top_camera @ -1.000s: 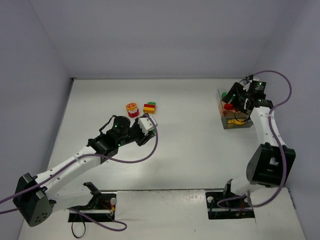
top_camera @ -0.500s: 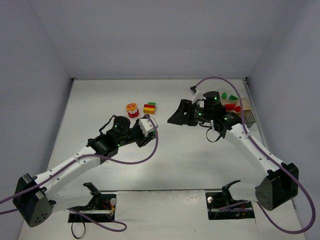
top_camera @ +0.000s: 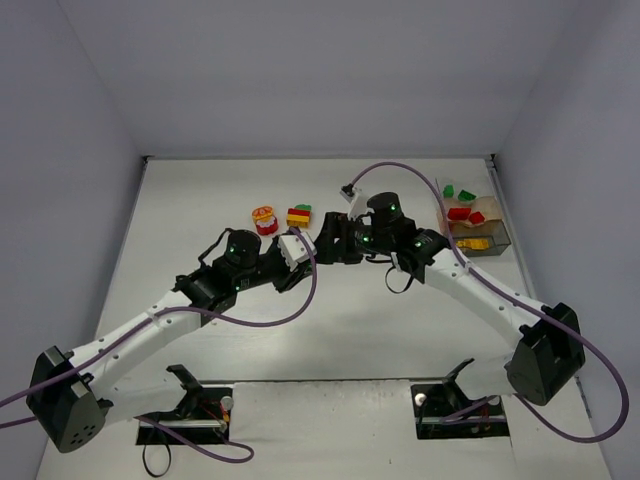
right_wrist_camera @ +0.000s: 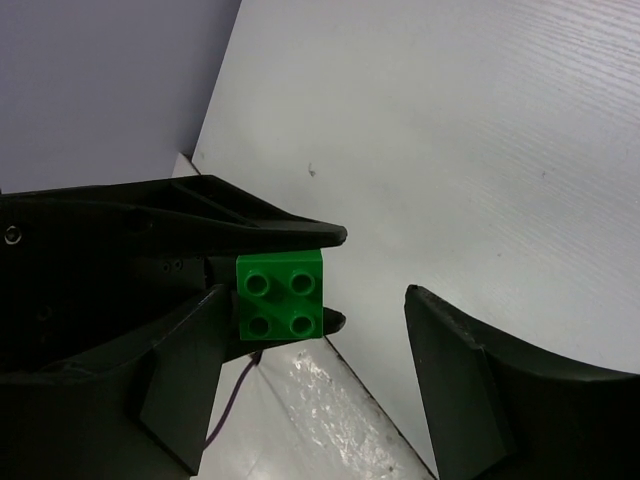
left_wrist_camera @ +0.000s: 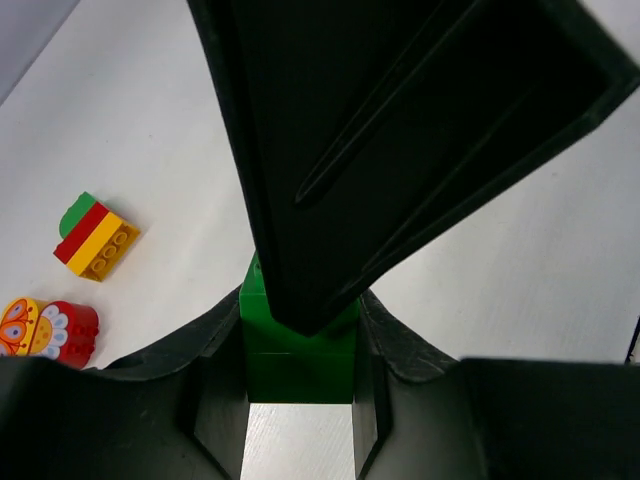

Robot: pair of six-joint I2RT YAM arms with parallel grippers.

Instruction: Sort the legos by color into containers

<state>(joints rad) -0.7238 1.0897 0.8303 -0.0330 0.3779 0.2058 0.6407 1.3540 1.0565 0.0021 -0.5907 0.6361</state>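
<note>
My left gripper (top_camera: 303, 246) is shut on a green brick (left_wrist_camera: 300, 345), held above the table's middle. My right gripper (top_camera: 327, 243) is open and meets it tip to tip. In the right wrist view the studded green brick (right_wrist_camera: 280, 296) sits between the left gripper's two dark fingers, close to my right gripper's (right_wrist_camera: 315, 300) left finger and well apart from its right one. The tan tray (top_camera: 497, 238) at the far right holds green, red and yellow bricks in separate compartments. A red-yellow round piece (top_camera: 264, 219) and a green-red-yellow stack (top_camera: 298, 215) lie on the table.
The stack (left_wrist_camera: 95, 235) and the round piece (left_wrist_camera: 45, 330) lie behind the left gripper. The right gripper's finger (left_wrist_camera: 400, 140) fills the top of the left wrist view. Walls close in the table on three sides.
My right arm has swung from the tray at the far right to the middle, its open gripper now up against the left gripper. The left arm has barely moved.
</note>
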